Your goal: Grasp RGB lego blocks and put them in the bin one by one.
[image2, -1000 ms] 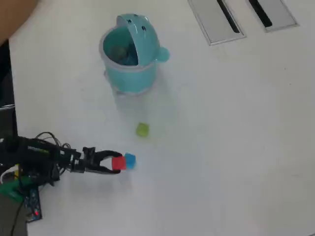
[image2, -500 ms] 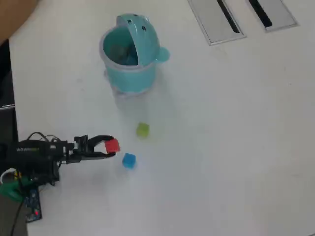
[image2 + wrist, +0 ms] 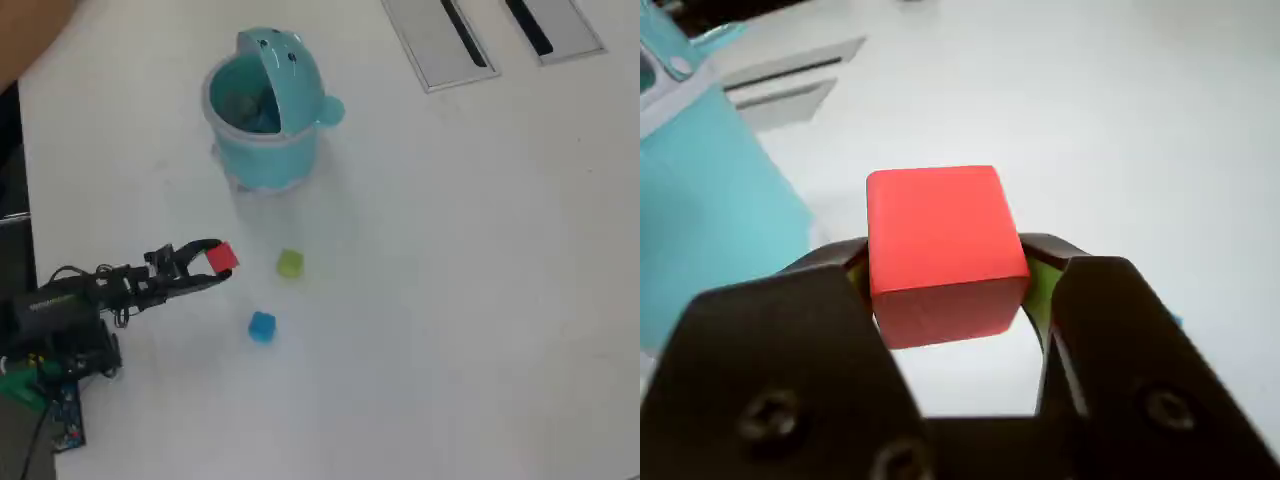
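Red block [image 3: 940,250] clamped between the two black jaws of the hand [image 3: 945,275], filling the middle of the wrist view and masking most of the counter beneath. Behind the right-hand jaw, with its yellow-green inner pad, only a trace of blue visible, too little to identify there. Bin [image 3: 700,200] cut off at the left edge of the wrist view, showing only a teal wall and a bit of rim.

In the overhead view, hand [image 3: 215,262] gripping the red block [image 3: 221,257], raised off the counter and higher in the picture than half a second ago, nearer the bin [image 3: 265,110]. Yellow-green block [image 3: 290,263] just to the right of the held block, blue block [image 3: 261,326] below, both unmoved on the counter [image 3: 450,300]. Bin lid tipped back, interior dim and contents hard to make out.

White, smooth counter; two grey slotted panels [image 3: 440,40] at the top right; dark edge and wiring around the arm's base at the lower left.
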